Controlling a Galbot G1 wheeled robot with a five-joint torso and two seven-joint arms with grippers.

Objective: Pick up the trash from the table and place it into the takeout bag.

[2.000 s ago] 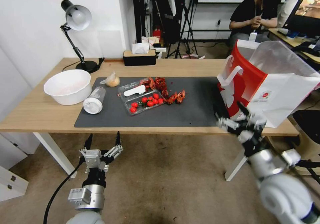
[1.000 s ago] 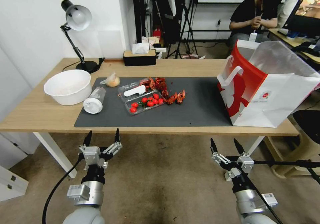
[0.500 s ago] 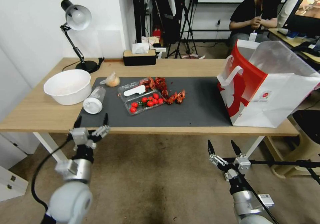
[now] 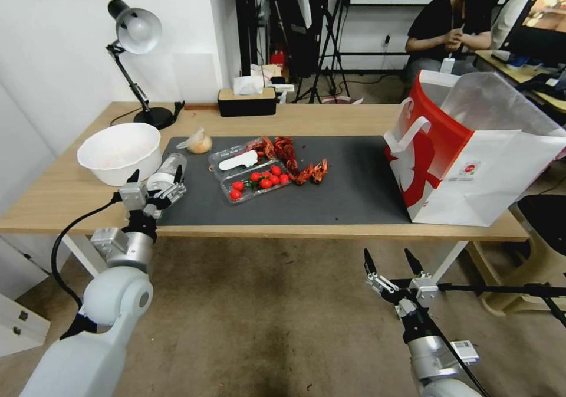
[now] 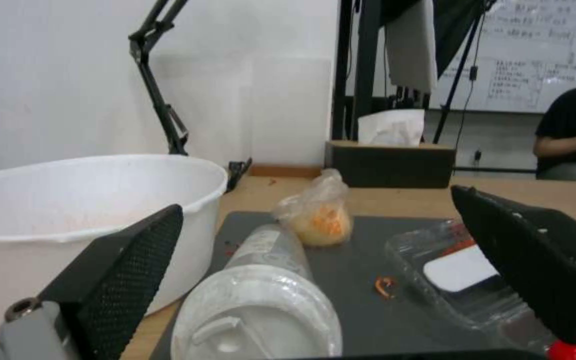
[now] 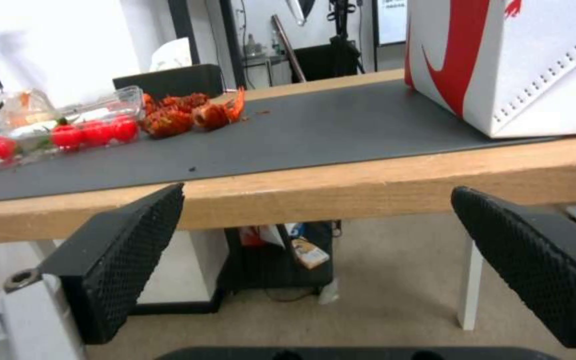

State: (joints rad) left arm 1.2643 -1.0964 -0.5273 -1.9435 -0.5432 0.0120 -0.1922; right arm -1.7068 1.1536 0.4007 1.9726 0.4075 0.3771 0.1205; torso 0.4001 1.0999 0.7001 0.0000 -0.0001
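Note:
A clear bottle (image 4: 167, 174) with a white cap lies on the dark mat (image 4: 348, 190) of the table (image 4: 330, 117), cap toward the front edge. My left gripper (image 4: 156, 175) is open at that cap end, one finger on each side, not touching it. In the left wrist view the bottle (image 5: 261, 295) lies between the fingers (image 5: 135, 265). A small clear bag of orange food (image 4: 199, 142) sits just behind it. The takeout bag (image 4: 471, 167) stands open at the table's right end. My right gripper (image 4: 387, 255) hangs open below the front edge.
A large white bowl (image 4: 119, 152) stands close to the left of the bottle. A clear tray of tomatoes (image 4: 253, 179) and red crayfish shells (image 4: 295, 161) lie mid-mat. A desk lamp (image 4: 135, 43) and tissue box (image 4: 246, 99) stand at the back.
My left arm rose from in front of the table edge and reached forward to the bottle's cap. My right arm came away from the bag's front corner and now hangs low.

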